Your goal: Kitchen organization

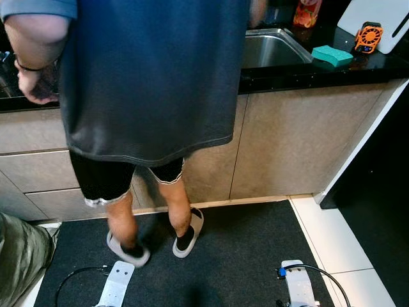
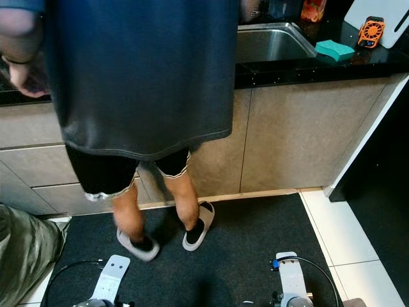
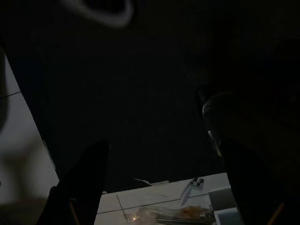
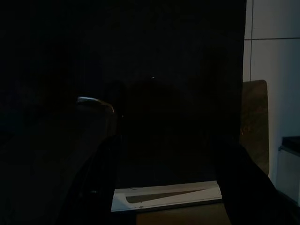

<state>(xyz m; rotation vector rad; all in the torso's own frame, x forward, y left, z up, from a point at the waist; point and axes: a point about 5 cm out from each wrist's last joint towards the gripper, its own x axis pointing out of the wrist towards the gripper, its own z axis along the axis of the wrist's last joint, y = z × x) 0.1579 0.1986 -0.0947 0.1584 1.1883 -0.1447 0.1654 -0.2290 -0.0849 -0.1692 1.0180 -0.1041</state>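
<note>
While a person [image 1: 147, 77] stands at the counter, both arms hang low.
Left gripper [image 3: 154, 183]: down over the dark mat [image 1: 236, 256], fingers spread wide, holding nothing.
Person: right in front of both grippers, blocking the way.
Sink [image 1: 271, 48]: far ahead of the right gripper, past the person.
Green sponge [image 1: 332, 55]: just beside the sink, untouched.
Right gripper [image 4: 173, 187]: low, fingers wide, holding nothing.
Job: not started, I think; everything is left to tidy.

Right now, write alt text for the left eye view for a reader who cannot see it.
A person in a dark shirt, black shorts and slippers stands with their back to the camera at a black counter, on a dark mat. To the right are a steel sink, a green sponge and an orange gadget.
</note>
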